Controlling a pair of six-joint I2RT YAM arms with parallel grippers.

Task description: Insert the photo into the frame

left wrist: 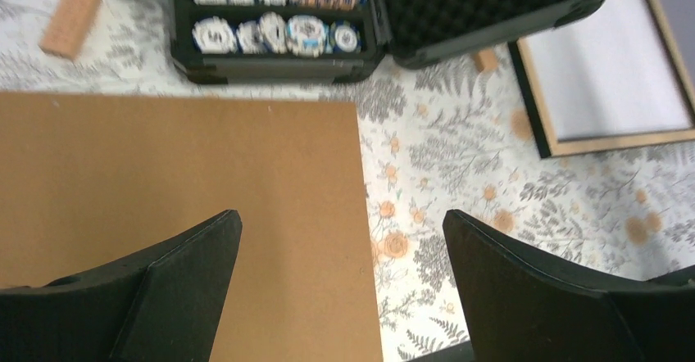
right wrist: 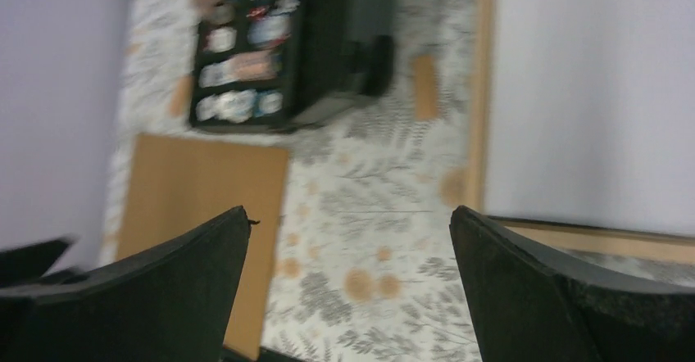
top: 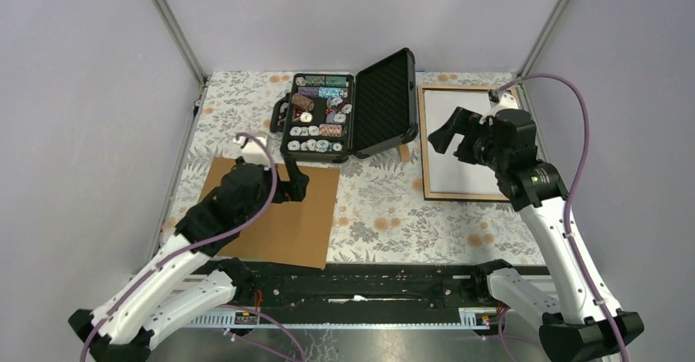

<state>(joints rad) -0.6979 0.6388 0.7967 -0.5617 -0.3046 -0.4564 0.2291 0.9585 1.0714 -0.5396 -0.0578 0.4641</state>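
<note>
**Ana:** Two sets of jaws, and both are standing wide with nothing in them. The left jaws are hovering over the backing board [top: 279,214], and the right jaws are hanging above the frame [top: 424,145].

**Ben:** Where is the photo lying?

**Ana:** The frame is lying flat at the far right of the bench [top: 393,214], wood side up, and a white sheet [top: 451,174] is filling its opening. No mountain print is showing anywhere, so I am guessing that the sheet is the photo lying face down. I cannot tell for sure.

**Ben:** So how should the step be going?

**Ana:** I am thinking the right jaws should be checking that the sheet is sitting square inside the rim, pressing only near a corner. Meanwhile the left jaws should be working at the board's free right edge, since a thin board lying flat is giving little to pinch.

**Ben:** And the count?

**Ana:** I am counting one frame, one white sheet, one backing board and one open chip case [top: 320,120]. Two small wooden blocks are showing, one [left wrist: 70,20] left of the case and one [left wrist: 485,59] by the frame. The chips are blurring together too much for counting.
</note>
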